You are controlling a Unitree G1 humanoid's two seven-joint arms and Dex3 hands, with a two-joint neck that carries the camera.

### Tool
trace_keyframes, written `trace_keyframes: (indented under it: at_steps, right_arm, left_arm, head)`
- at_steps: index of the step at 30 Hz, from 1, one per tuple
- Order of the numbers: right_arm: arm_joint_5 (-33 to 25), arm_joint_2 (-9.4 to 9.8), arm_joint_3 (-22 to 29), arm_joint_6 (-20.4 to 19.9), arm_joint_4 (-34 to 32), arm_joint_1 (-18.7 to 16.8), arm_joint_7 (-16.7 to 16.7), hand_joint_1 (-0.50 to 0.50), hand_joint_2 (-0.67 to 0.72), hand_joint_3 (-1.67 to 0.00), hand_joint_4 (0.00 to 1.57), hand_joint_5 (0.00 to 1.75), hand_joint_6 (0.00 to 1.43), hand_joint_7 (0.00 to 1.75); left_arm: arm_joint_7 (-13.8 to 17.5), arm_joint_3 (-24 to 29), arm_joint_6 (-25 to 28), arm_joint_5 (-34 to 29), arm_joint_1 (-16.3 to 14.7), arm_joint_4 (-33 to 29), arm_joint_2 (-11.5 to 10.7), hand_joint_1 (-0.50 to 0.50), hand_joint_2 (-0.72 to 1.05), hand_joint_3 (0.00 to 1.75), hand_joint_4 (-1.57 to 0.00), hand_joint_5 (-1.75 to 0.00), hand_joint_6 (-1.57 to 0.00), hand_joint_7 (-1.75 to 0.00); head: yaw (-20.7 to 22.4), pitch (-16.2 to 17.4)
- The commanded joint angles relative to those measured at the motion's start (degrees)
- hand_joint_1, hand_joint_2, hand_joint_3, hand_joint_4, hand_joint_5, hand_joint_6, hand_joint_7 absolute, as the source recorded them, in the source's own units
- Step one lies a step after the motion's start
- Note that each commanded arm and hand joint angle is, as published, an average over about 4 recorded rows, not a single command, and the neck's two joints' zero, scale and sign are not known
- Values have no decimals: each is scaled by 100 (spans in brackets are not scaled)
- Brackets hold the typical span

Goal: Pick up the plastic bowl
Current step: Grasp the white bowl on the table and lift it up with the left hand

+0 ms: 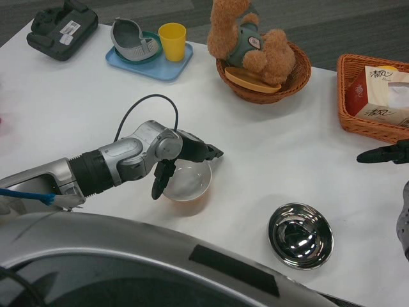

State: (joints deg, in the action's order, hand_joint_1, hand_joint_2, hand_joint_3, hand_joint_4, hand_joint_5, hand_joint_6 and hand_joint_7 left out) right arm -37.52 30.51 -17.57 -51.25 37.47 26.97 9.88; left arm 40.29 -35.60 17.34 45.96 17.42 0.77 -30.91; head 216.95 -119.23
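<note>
The plastic bowl [189, 183], pale with an orange underside, stands on the white table [268, 147] a little left of the middle. My left hand [184, 157] is at its left and far rim. The fingers [206, 152] stretch along the far edge, and the thumb hangs down outside the left rim. I cannot tell whether they press on the bowl. The bowl appears to rest on the table. My right hand [385, 155] lies at the right edge with its fingers stretched out to the left, holding nothing.
A steel bowl [300, 235] sits front right of the plastic bowl. At the back are a wicker basket [295, 79] holding a teddy bear [255, 38], a blue tray [152, 65] with a yellow cup [172, 41], and a black device [62, 29]. An orange basket [350, 96] stands far right.
</note>
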Motion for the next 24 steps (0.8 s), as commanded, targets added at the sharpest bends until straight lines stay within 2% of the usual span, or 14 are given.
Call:
trace_keyframes:
  at_steps: [1, 7, 12, 15, 16, 18, 20, 24]
  right_arm:
    - [-49, 8, 61, -50, -51, -76, 14, -46, 72, 0, 0, 0, 0, 0]
    - [-76, 8, 69, -70, -51, -87, 14, -46, 72, 0, 0, 0, 0, 0]
    - [-80, 14, 69, -67, -20, -87, 14, -46, 72, 0, 0, 0, 0, 0]
    - [-87, 16, 69, -70, -11, -80, 14, -46, 72, 0, 0, 0, 0, 0]
    - [-89, 16, 69, -70, -9, -78, 14, -46, 72, 0, 0, 0, 0, 0]
    - [-91, 16, 69, -70, -5, -78, 14, -46, 72, 0, 1, 0, 0, 0]
    - [-95, 16, 72, -70, -3, -78, 14, -46, 72, 0, 2, 0, 0, 0]
    - [-104, 16, 78, -70, -3, -78, 14, -46, 72, 0, 3, 0, 0, 0]
  left_arm:
    - [84, -164, -12, 27, -213, 228, -31, -50, 105, 2, 0, 0, 0, 0]
    - [84, -162, -95, 36, -226, 292, 59, -50, 105, 9, 0, 0, 0, 0]
    - [84, -70, -205, 137, -290, 380, 237, -50, 105, 17, 0, 0, 0, 0]
    - [84, 53, -330, 253, -365, 468, 373, -50, 105, 33, 0, 0, 0, -2]
    - [84, 128, -399, 326, -400, 498, 432, -50, 105, 44, 0, -3, 0, -3]
    - [87, 258, -513, 456, -459, 538, 524, -50, 105, 61, 0, -13, 0, -7]
    - [91, 387, -627, 618, -529, 588, 630, -50, 105, 74, 0, -36, 0, -10]
    - [93, 508, -755, 847, -606, 652, 738, -50, 105, 96, 0, -100, 0, -30]
  head:
    - [-10, 23]
    - [-9, 23]
    - [1, 41]
    - [1, 40]
    - [1, 40]
    - [-15, 63]
    - [-29, 84]
    - [-26, 90]
